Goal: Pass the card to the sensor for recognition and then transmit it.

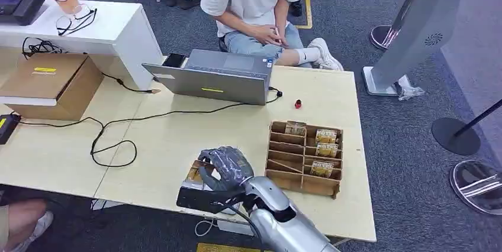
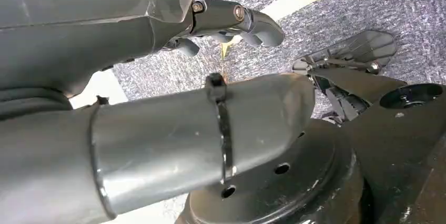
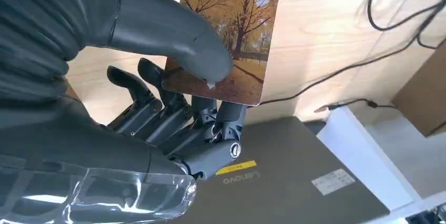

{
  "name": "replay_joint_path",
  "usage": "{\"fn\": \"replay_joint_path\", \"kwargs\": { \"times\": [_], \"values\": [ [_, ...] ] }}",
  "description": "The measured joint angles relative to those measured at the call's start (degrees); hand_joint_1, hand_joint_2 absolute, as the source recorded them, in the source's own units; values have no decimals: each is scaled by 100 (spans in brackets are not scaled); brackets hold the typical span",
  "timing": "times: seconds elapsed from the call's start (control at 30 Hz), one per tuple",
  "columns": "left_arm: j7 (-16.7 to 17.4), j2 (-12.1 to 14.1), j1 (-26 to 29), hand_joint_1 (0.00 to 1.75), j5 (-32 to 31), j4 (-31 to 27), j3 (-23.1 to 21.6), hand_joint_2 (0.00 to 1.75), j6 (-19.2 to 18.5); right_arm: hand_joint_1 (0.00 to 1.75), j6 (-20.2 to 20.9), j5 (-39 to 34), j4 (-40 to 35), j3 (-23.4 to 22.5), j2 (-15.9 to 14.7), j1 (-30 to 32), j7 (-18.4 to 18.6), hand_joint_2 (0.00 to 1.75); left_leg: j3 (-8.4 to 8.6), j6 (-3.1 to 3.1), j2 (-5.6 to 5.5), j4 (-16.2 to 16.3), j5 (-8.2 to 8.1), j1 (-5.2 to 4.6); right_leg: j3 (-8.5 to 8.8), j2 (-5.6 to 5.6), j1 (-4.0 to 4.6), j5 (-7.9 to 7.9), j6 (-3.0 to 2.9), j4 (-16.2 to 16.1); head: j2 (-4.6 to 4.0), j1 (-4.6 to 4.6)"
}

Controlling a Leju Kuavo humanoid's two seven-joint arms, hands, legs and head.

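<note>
Between the right hand's [image 3: 173,98] thumb and fingers sits the card [image 3: 231,34].

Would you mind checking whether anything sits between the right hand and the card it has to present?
Nothing visible does: the right hand already grips the card, thumb on its face and fingers behind, just above the white device at the table's near edge.

The card [image 3: 231,34] runs off the picture's edge, the thumb [image 3: 173,37] covering its corner.
</note>
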Motion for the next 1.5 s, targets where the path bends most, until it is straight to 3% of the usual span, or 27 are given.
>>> {"fn": "replay_joint_path", "kwargs": {
  "times": [0.8, 1.17, 1.27, 1.5],
  "values": [
    [-57, 24, 39, 0, -151, 0, 0, 0, 31, 175, -525, -606, -1375, -774, -341, 427, -429, 175, 1, 0, 0, 0, 0, 0, 0, 0, 0, 0, 0, 0, 0, 0],
    [-57, 24, 36, 0, -173, 0, 0, 0, 35, 175, -555, -606, -1508, -888, -376, 470, -457, 175, 1, 0, 0, 0, 0, 0, 0, 1, 0, 0, 0, 0, 0, 0],
    [-64, 24, 30, 0, -223, 0, 0, 0, 81, 175, -909, -717, -1766, -1050, -424, 633, -728, 175, 1, 0, 0, 0, 0, 0, 0, 1, 0, 0, 0, 0, 0, 0],
    [-66, 24, 13, 0, -299, 0, 0, 0, 103, 175, -1478, -713, -2048, -1297, -455, 805, -947, 175, 1, 0, 0, 1, 0, -1, 0, 1, 0, 0, 0, -1, 0, 0]
  ]
}}
